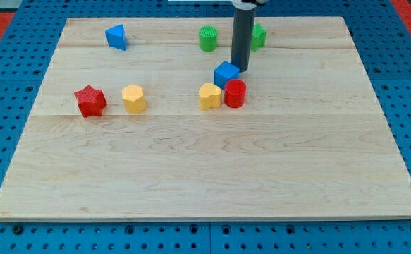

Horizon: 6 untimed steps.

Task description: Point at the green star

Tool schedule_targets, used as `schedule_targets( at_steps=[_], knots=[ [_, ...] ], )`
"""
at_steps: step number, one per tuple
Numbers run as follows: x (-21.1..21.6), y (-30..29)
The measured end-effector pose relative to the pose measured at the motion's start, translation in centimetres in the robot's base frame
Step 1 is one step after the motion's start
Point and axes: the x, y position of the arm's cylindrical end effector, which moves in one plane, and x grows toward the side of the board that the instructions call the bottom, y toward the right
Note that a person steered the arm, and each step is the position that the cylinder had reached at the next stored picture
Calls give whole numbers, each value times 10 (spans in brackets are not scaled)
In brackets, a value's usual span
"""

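The green star (259, 35) sits near the view's top, right of centre, partly hidden behind my rod. My tip (241, 68) rests on the board just below and left of the green star, close to the upper right of the blue cube (225, 73). A green cylinder (208, 38) stands to the left of the rod.
A red cylinder (235, 93) and a yellow heart (209, 96) sit just below the blue cube. A yellow hexagon (134, 99) and a red star (90, 101) lie at the left. A blue triangle (117, 37) is at the top left. The wooden board (205, 169) sits on a blue pegboard.
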Motion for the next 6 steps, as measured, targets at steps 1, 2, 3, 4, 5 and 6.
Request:
schedule_targets(
  at_steps=[1, 2, 3, 4, 5, 6],
  knots=[
    [9, -11],
    [14, -14],
    [0, 30],
    [-33, 85],
    [-72, 111],
    [-94, 105]
  ],
)
